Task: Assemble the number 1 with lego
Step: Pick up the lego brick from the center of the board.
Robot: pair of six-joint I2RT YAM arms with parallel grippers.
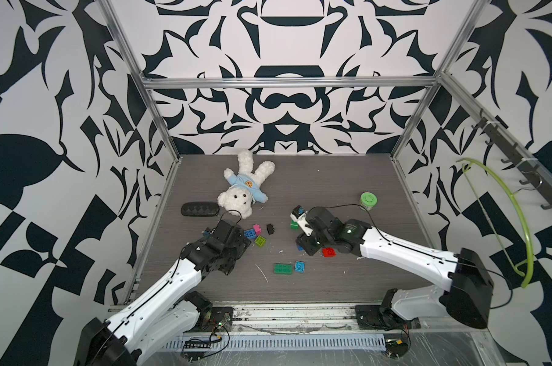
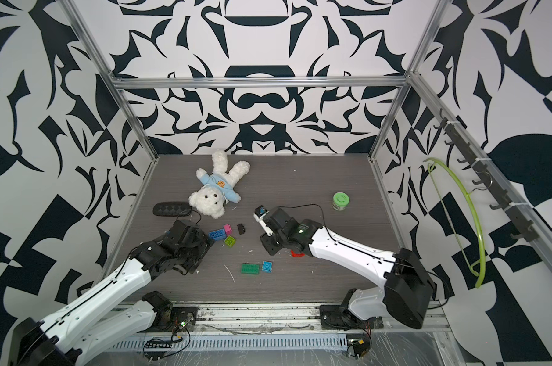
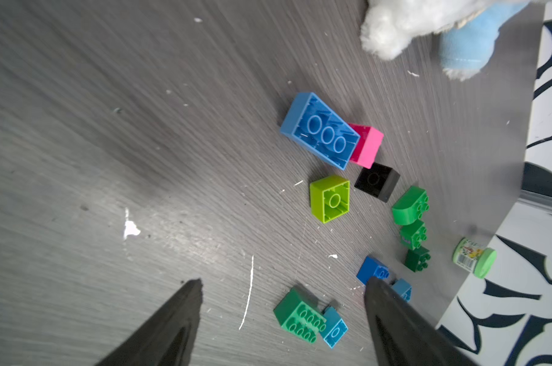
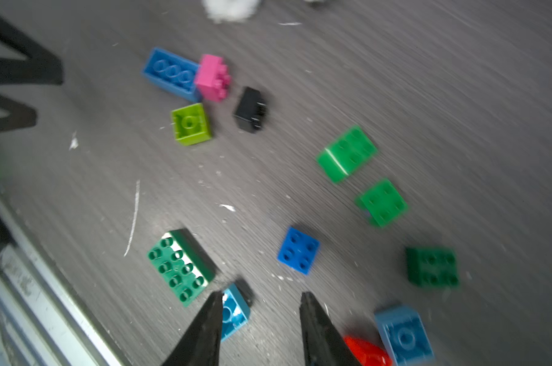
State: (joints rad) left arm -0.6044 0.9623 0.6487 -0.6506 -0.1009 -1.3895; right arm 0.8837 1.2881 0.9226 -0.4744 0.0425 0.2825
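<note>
The lego lies loose on the grey table (image 1: 331, 190). A blue brick (image 1: 250, 234), a pink one (image 1: 256, 227), a black one (image 1: 270, 228) and a lime one (image 1: 260, 241) cluster by my left arm. A long green brick (image 1: 282, 269) and a light blue one (image 1: 299, 266) lie nearer the front. A red brick (image 1: 328, 252) and a green one (image 1: 294, 225) show beside my right arm. My left gripper (image 3: 284, 281) hangs open above the table, nothing between its fingers. My right gripper (image 4: 261, 294) is partly shut, one finger next to the light blue brick (image 4: 235, 312).
A white teddy bear (image 1: 243, 187) and a black case (image 1: 200, 209) lie at the back left. A green-lidded jar (image 1: 368, 201) stands at the right. Metal frame posts edge the table, and a rail (image 1: 268, 313) runs along the front. A green hanger (image 1: 503, 221) hangs outside.
</note>
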